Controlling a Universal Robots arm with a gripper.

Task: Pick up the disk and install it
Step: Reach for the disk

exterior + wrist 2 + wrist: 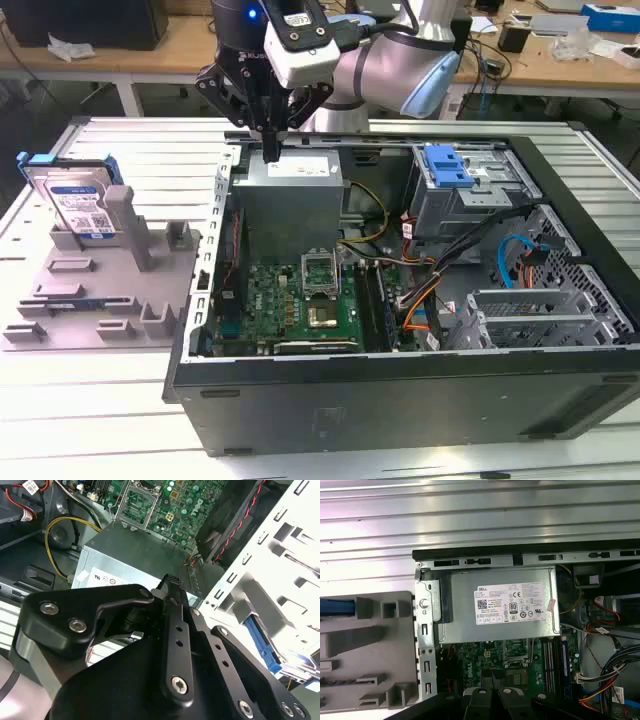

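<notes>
- The disk [82, 205], exterior view: it stands on edge in a slot at the far corner of the grey fixture [100, 290]. The fixture is near the tabletop's [100, 400] edge on the exterior view's left. The label faces the camera and the blue frame runs round the top.
- The open computer case [400, 380] lies just beside the fixture, on the exterior view's right of it.
- The gripper [270, 152] hangs over the case's far corner nearest the fixture, tips just above the power supply [290, 190]. Its fingers are pinched together with nothing between them. It is well apart from the disk.
- A blue latch [447, 165] sits on the drive cage [470, 195] at the far side of the case.
- Second wrist view: the black gripper [172, 582] linkage sits close in front, fingers closed to a narrow tip. The power supply [125, 565] and motherboard [170, 505] lie beyond it.
- First wrist view: the labelled power supply [497, 605] sits in the case corner, with the motherboard [505, 655] next to it.
- The fixture [370, 645] lies outside the case wall. The disk [335, 606] shows as a blue edge at the fixture's end.
</notes>
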